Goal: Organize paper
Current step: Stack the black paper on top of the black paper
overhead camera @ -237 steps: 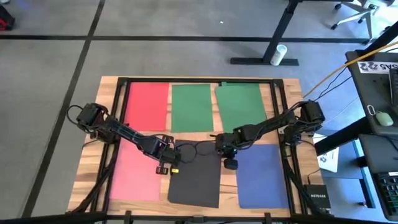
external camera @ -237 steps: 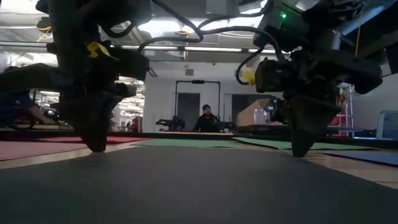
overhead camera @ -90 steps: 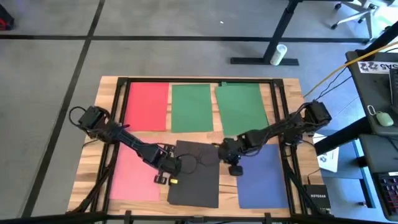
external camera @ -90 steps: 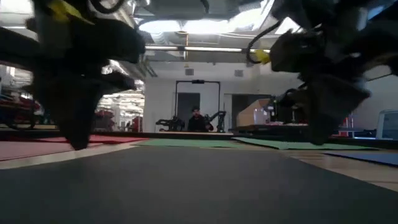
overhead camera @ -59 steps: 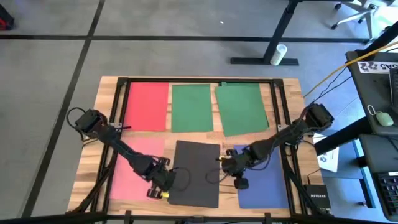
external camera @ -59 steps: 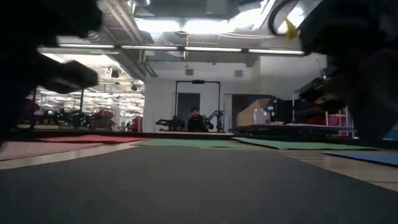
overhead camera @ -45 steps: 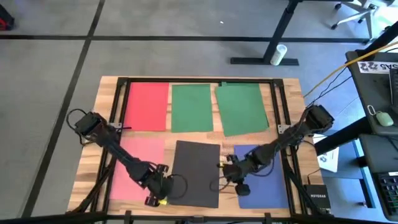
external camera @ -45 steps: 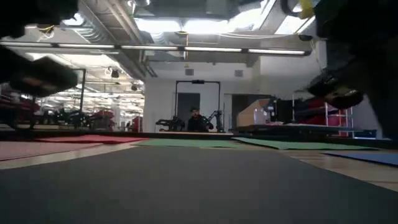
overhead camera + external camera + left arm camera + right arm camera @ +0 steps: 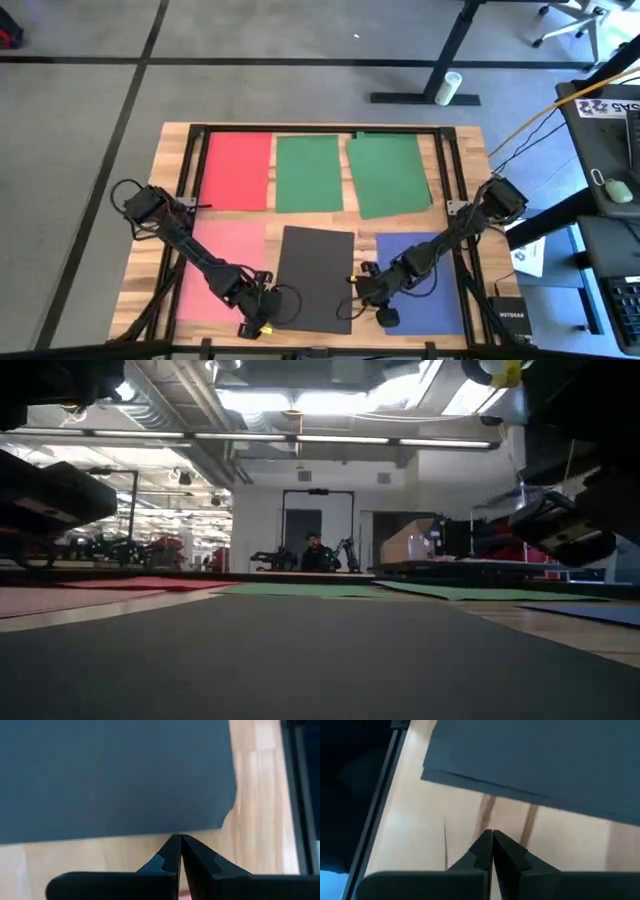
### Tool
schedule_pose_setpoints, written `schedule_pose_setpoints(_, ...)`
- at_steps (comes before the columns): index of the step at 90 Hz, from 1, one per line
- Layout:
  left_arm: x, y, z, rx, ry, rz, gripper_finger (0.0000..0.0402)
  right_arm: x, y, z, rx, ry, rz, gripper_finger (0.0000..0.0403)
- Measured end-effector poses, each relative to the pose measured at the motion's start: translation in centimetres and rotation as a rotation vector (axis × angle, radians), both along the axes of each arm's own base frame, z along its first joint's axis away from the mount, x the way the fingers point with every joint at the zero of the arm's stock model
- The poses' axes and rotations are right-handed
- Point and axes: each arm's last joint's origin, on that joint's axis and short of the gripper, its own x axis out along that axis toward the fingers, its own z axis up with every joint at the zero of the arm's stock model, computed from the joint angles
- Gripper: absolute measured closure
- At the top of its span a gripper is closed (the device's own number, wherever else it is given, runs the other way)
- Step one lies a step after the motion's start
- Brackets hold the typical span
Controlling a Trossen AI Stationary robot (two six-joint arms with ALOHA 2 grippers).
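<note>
On the tabletop (image 9: 165,210) I see three sheets (image 9: 310,172) side by side along the far edge and three (image 9: 313,278) along the near edge. My left gripper (image 9: 252,327) and right gripper (image 9: 362,297) flank the near middle sheet's near corners.

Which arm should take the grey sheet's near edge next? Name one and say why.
Either, though the left has a slight edge. The left gripper is shut with its tips right at the grey sheet's edge near a corner. The right gripper, also shut, sits farther back, with bare wood between it and the sheet.
</note>
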Motion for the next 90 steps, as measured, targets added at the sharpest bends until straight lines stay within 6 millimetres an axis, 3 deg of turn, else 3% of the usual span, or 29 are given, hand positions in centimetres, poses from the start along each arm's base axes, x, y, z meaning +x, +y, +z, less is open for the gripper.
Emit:
schedule_pose_setpoints(26,0.9,-0.6,-0.4,-0.037,-0.061,-0.021,0.0402,1.1,0.8,-0.8,0.013,0.014,0.016,0.0403)
schedule_pose_setpoints(90,1.1,-0.5,-0.6,-0.029,-0.076,-0.041,0.0402,1.4,0.6,-0.9,0.009,-0.014,0.024,0.0403)
